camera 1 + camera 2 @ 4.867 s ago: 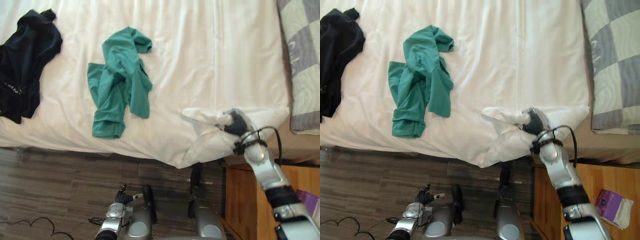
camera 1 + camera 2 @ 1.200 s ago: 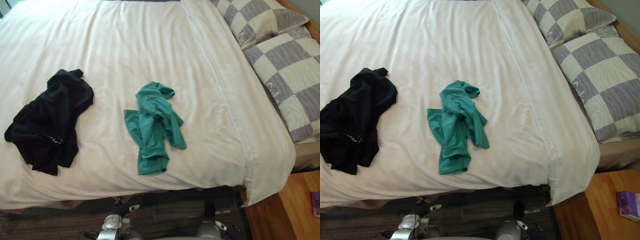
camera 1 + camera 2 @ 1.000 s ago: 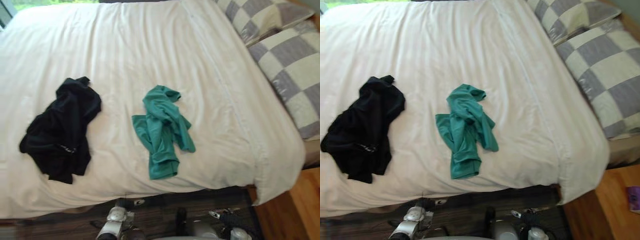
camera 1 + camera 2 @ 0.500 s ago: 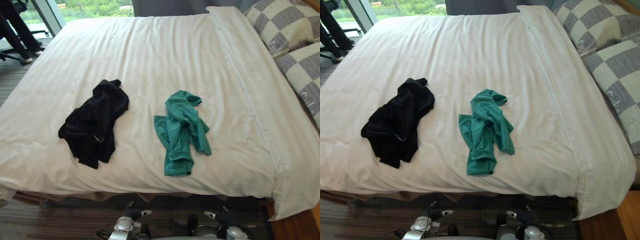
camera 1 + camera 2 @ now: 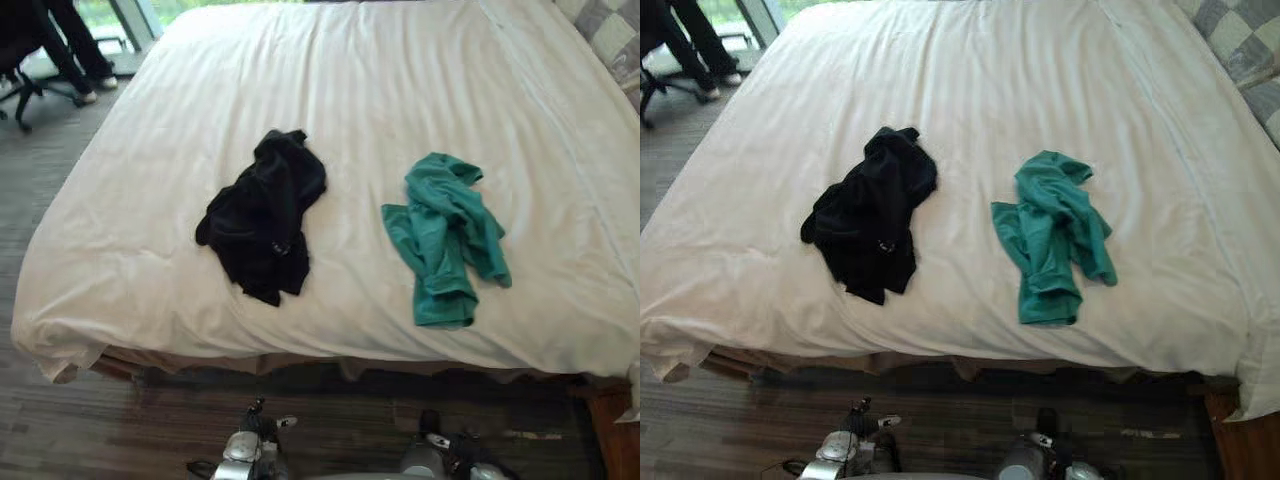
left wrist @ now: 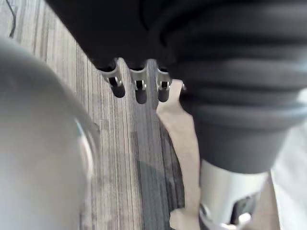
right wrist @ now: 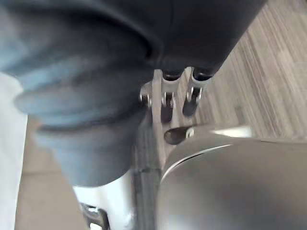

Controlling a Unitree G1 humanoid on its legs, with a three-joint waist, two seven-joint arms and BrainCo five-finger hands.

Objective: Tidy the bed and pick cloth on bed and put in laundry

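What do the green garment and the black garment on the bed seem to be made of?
Green garment: soft matte knit fabric, probably; it crumples in loose folds. Black garment: thin matte cloth too, limp and bunched; exact fibre unclear.

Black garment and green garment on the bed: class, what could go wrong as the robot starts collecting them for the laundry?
1. The black garment and the green garment lie crumpled directly on the white duvet. A grab could pinch the duvet too and rumple the bed.
2. The left hand and the right hand hang low near the floor. As they rise, they might catch the duvet's overhanging edge.
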